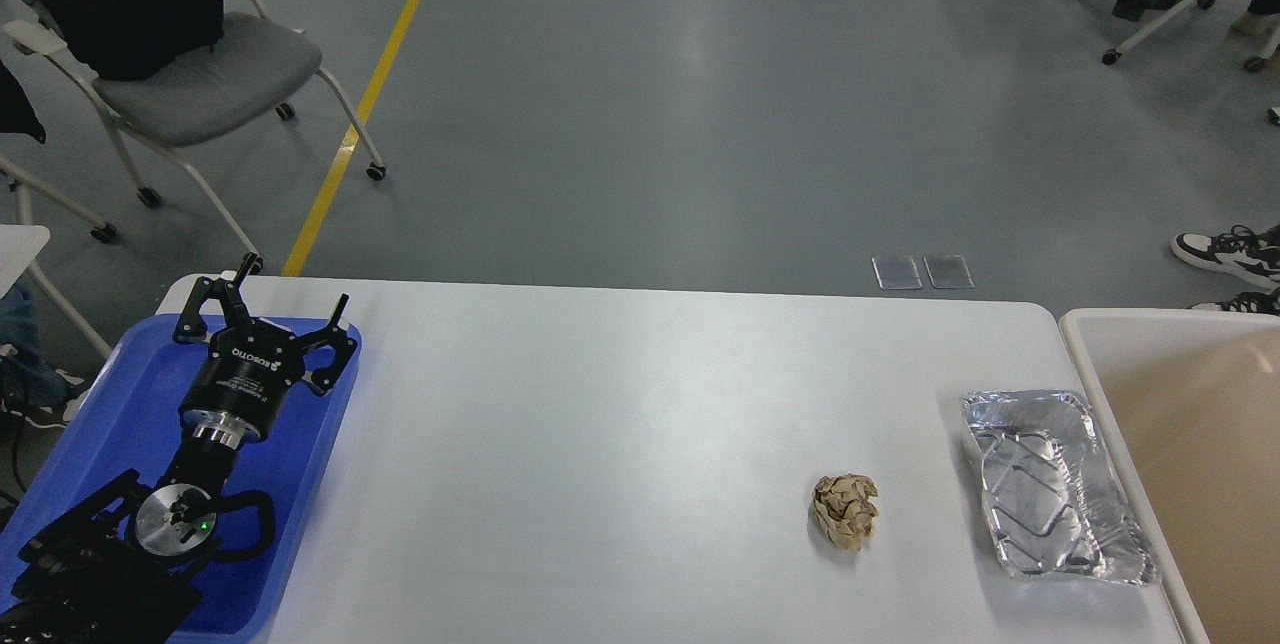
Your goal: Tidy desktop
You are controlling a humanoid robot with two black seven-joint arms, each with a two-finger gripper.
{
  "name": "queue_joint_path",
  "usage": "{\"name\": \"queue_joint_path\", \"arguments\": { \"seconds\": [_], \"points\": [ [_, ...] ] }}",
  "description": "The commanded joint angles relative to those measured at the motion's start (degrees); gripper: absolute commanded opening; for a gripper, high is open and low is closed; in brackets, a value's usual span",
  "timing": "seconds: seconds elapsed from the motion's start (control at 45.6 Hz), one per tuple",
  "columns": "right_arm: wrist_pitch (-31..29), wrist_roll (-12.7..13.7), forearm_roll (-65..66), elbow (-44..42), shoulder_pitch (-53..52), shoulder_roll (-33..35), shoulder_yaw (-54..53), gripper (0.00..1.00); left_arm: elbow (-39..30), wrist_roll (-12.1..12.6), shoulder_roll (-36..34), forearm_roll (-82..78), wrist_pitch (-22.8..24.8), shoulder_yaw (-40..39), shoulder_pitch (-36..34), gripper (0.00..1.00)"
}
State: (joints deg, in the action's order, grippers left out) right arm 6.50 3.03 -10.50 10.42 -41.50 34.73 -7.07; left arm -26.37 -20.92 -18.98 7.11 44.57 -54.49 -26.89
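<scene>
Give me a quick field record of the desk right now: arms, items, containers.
left gripper: open, empty, over the tray's far end
right gripper: not in view
tray: blue, at the desktop's left end
desktop: white, two loose items on its right part
paper ball: crumpled, tan, left of the foil
foil container: empty, dented, beside the bin
bin: beige, at the right edge

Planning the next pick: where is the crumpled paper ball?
Head view: the paper ball lies on the desktop, right of centre, just left of the foil tray.
</scene>
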Motion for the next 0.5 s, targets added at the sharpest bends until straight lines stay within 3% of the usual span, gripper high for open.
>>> {"name": "queue_joint_path", "arguments": {
  "seconds": [0.0,0.482],
  "points": [
    [-2.2,0.4,-1.9,-2.2,2.7,-0.8,-2.0,0.00,0.0,0.0,0.0,0.0,0.0,0.0,0.0,0.99],
    [-1.8,0.8,-2.4,-3.6,6.6,-2.3,-3.1,0.00,0.0,0.0,0.0,0.0,0.0,0.0,0.0,0.99]
  ]
}}
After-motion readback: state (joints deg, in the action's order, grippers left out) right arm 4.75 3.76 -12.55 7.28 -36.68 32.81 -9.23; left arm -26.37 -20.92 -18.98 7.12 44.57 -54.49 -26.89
